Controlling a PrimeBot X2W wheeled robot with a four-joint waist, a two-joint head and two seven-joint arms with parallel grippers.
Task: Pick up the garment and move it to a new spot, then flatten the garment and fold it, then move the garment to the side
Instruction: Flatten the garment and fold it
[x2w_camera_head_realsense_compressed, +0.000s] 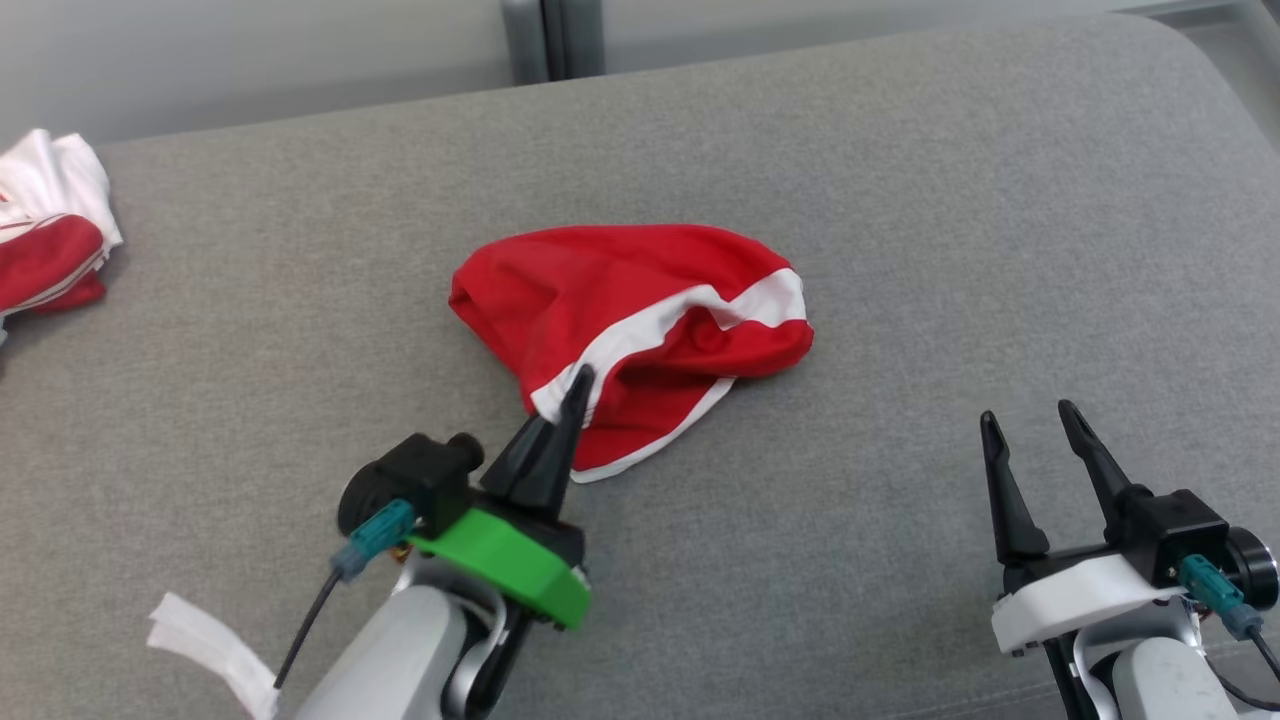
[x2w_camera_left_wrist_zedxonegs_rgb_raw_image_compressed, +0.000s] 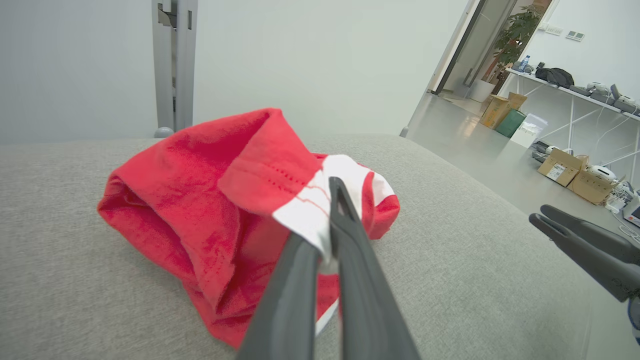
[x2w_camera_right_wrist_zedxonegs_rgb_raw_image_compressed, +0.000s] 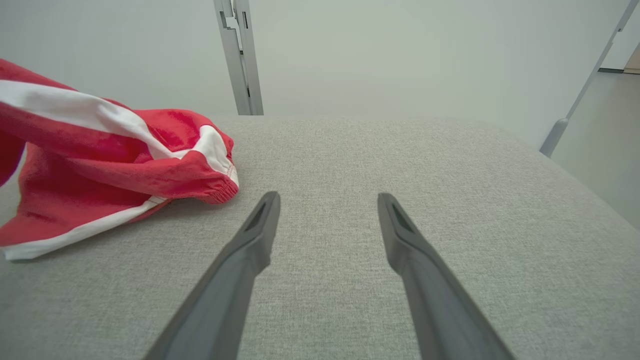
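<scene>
Pinching the near edge of the garment (x2w_camera_head_realsense_compressed: 600, 280), crumpled mid-frame on the grey cushion (x2w_camera_head_realsense_compressed: 900, 200), with the left gripper (x2w_camera_head_realsense_compressed: 581, 378); holding the right gripper (x2w_camera_head_realsense_compressed: 1027, 412) spread at lower right. Needing a slow, straight lift.

Head view looks steeply down; both wrist views sit low, sharing the garment (x2w_camera_head_realsense_compressed: 560, 290).

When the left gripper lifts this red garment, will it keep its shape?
Probably not: the red garment lies crumpled in soft folds, so it should droop. Likely light, since the left gripper pinches just one thin edge.
</scene>
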